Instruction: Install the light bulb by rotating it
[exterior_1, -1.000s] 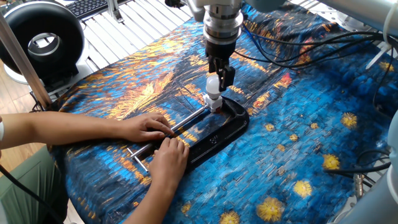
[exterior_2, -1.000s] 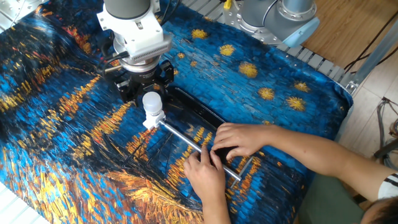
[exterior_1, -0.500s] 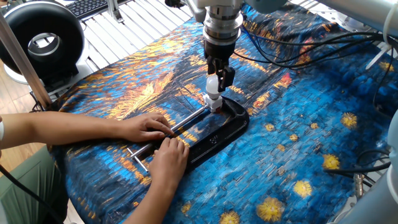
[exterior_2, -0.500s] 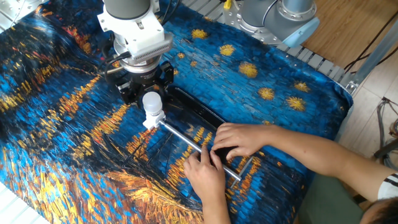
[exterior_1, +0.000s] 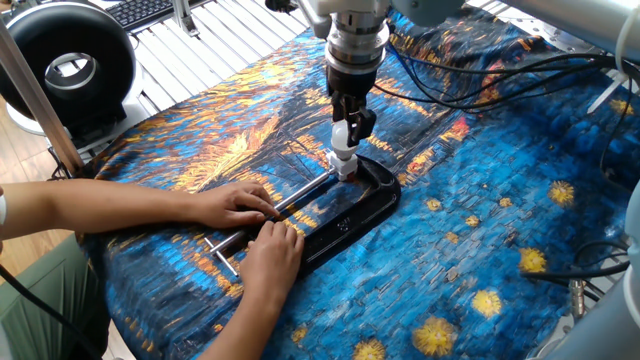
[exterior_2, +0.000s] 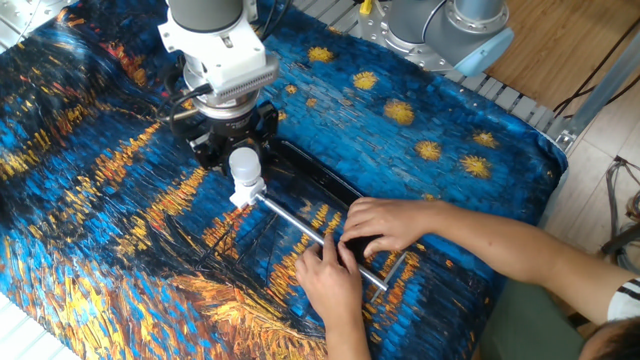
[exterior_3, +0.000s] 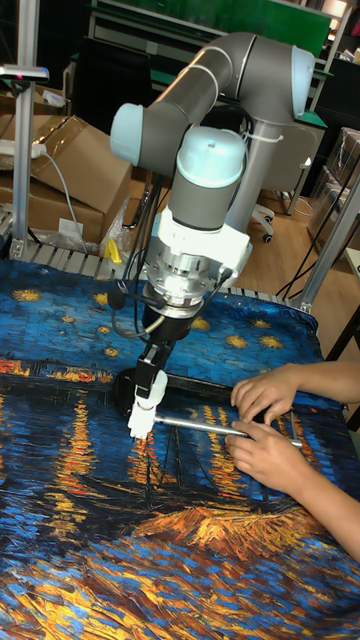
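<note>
The claw (exterior_1: 343, 128) was closed on the light bulb (exterior_2: 244, 165), fingers touching its sides, the bulb upright on the white socket (exterior_1: 346, 168) at the black clamp's (exterior_1: 352, 215) 12 o'clock end.

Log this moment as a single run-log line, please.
phase: screwing in | gripper: shut on light bulb | bulb: upright in white socket base at black C-clamp end | person's hands: holding clamp bar
</note>
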